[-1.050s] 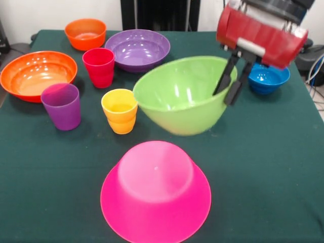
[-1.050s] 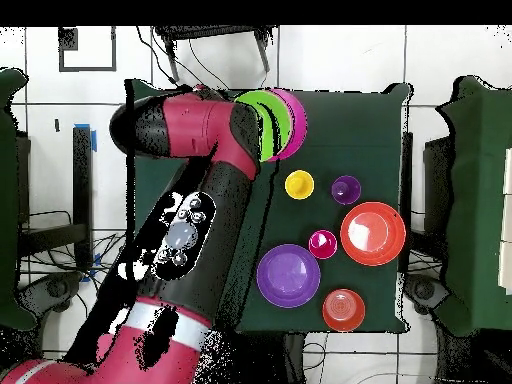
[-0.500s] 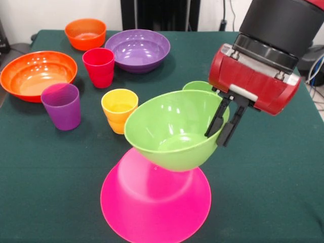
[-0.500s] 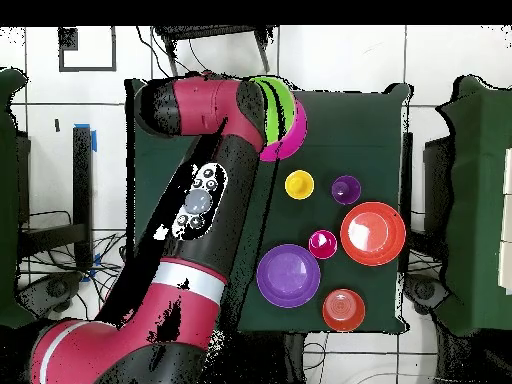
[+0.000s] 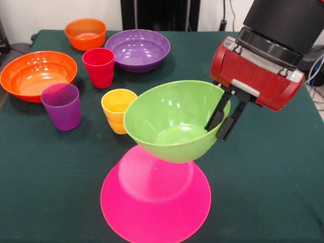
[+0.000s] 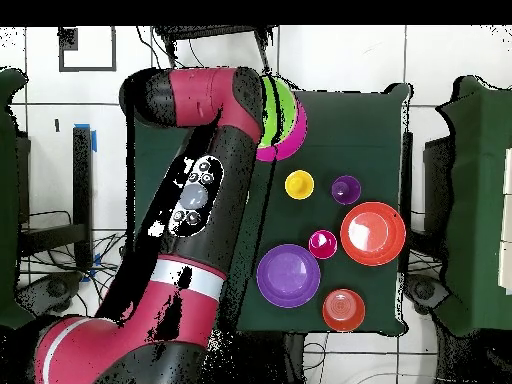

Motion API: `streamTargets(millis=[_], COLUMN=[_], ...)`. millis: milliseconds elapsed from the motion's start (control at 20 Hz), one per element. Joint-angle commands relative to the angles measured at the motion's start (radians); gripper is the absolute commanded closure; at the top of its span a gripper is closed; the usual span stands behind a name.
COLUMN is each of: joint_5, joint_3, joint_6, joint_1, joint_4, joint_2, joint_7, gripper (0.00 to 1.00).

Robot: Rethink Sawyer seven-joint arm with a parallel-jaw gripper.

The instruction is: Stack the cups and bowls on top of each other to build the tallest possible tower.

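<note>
- Fingers (image 5: 216, 112) of the black gripper (image 5: 223, 117) are being kept clenched on the rim of the glossy light green plastic bowl (image 5: 169, 124).
- Below them, the upturned wide pink plastic bowl (image 5: 155, 202) is being overhung by it.

Dark green table (image 6: 385, 150), seen from above. Red and black robot arm (image 6: 190, 215) rising from the bottom left and crossing the table's left part, its upper end covering most of the light green bowl (image 6: 279, 110); a sliver of the pink bowl (image 6: 296, 128) shows just beyond that bowl's right edge. Yellow cup (image 6: 299, 184) and purple cup (image 6: 346, 189) side by side, apart. Large orange bowl (image 6: 373, 233) with the red cup (image 6: 322, 243) close beside it. Purple bowl (image 6: 288, 275) lower down; small orange bowl (image 6: 343, 310) near the table's bottom edge. Gripper hidden under the arm.
</note>
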Motion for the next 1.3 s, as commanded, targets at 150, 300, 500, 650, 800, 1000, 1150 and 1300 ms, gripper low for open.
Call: streamTargets(millis=[150,300,500,650,800,1000,1150,1300], joint_5=[-0.056,-0.056,-0.057,-0.059,-0.077,-0.077,-0.077,-0.072], joint_3=[0.027,0.026,0.015,-0.004,-0.046,-0.072,-0.083,-0.094], joint_6=[0.064,0.031,0.001,-0.003,-0.023,-0.032,-0.049,-0.061], joint_1=[-0.016,-0.028,-0.031,-0.032,-0.028,-0.021,-0.017,-0.021], joint_4=[-0.049,-0.075,-0.096,-0.111,-0.134,-0.128,-0.113,-0.115], joint_2=[0.019,0.058,0.091,0.107,0.128,0.138,0.143,0.153], joint_7=[0.023,0.035,0.053,0.065,0.082,0.091,0.096,0.095], gripper=[1.0,1.0,1.0,1.0,1.0,1.0,1.0,1.0])
